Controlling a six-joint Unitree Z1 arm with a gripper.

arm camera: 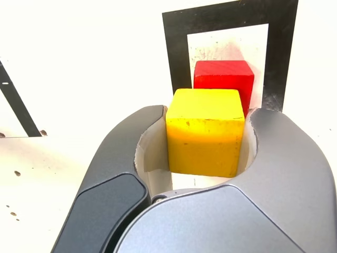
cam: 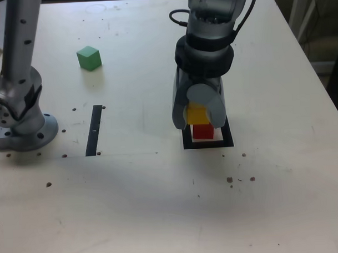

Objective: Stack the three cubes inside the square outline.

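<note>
The white table fills almost the whole exterior view and has small dark specks on it. At the left edge of that view stands the robot arm's round base with its grey lower link. In the upper middle of the frame the grey Unitree arm comes down to the table, and its gripper points downward in the centre right of the picture.

The gripper is clenched on the yellow cube; in the wrist view the two curved jaws press on both sides of this cube. The yellow cube is just above the red cube, but I cannot tell if they touch.

The square outline lies directly under the gripper, and the red cube stands inside it, on the pale centre. In the wrist view the red cube is seen behind the yellow one.

A thin black strip lies in the middle left of the exterior view. The green cube sits alone in the upper left, well apart from the outline.
</note>
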